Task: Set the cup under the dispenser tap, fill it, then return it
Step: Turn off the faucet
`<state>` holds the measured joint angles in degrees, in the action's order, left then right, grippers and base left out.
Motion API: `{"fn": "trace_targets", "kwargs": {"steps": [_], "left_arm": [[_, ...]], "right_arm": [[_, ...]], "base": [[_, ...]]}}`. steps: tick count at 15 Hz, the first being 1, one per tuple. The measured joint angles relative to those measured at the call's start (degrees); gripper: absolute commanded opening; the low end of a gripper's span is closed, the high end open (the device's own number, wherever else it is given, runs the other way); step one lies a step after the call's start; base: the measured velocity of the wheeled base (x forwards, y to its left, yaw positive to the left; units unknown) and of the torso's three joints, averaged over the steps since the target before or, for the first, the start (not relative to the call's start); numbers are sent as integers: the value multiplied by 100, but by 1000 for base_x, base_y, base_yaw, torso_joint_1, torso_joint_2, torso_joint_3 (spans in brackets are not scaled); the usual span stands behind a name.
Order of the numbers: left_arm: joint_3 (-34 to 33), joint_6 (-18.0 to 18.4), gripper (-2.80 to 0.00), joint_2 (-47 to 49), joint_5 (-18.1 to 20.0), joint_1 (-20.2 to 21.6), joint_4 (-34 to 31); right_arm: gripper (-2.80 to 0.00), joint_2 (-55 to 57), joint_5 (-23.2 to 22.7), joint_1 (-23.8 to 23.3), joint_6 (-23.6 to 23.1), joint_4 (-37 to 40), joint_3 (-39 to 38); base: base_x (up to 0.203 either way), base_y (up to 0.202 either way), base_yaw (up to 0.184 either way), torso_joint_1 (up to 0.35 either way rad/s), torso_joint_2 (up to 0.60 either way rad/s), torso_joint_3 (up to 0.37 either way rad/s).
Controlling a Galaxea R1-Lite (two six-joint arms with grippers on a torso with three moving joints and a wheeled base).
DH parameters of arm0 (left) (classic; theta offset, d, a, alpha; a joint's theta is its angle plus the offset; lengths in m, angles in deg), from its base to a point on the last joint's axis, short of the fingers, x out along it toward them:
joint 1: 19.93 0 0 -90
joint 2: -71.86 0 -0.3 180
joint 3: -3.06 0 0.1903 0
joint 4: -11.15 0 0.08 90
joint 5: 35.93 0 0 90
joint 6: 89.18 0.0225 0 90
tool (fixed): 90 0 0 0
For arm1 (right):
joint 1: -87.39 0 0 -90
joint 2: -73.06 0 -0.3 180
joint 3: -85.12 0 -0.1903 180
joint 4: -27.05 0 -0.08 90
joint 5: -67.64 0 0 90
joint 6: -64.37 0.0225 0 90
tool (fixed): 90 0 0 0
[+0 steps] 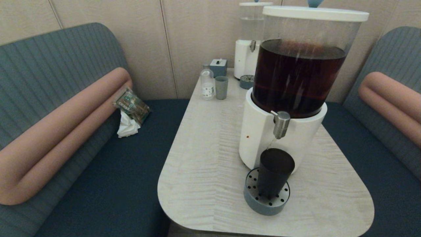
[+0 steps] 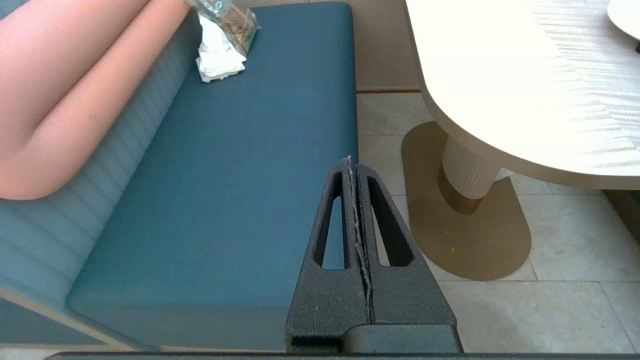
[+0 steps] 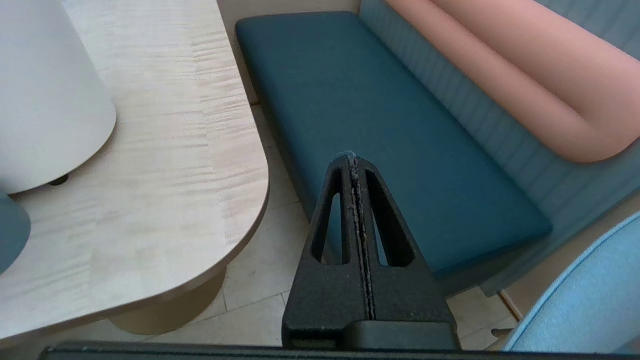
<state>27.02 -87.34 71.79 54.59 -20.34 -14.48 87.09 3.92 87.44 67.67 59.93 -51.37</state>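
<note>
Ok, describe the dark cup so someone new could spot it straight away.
Find the big dispenser of brown liquid at the table's near end. Below its steel tap, on the round grey-blue drip tray, stands the cup. It is near-black and tapered, unlike the small pale cup further back.

Dark smoky cup (image 1: 275, 172), tapered, upright on a perforated round drip tray, lower centre-right of frame. Steel tap (image 1: 281, 124) directly above it, thin stream falling into the cup.

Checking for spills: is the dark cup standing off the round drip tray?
No, the dark cup stands upright on the round drip tray, right below the steel tap.
</note>
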Motion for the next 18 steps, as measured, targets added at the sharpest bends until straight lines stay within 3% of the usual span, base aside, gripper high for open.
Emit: {"fn": "trace_targets", "kwargs": {"steps": [5,12,18], "left_arm": [[0,2,-280,0,-1,0,0],[2,-1,-280,0,0,0,0],[2,0,-280,0,0,0,-2]], "right_arm": [[-280,-600,-212,-41,-58,18,-184],[-280,-1358,-1449,-15,-315,156,-1006],[-280,-1395,-2277,-24,-119,202,-1440]], "base": [[0,0,0,0,0,0],[0,0,0,0,0,0],[0,0,0,0,0,0]]}}
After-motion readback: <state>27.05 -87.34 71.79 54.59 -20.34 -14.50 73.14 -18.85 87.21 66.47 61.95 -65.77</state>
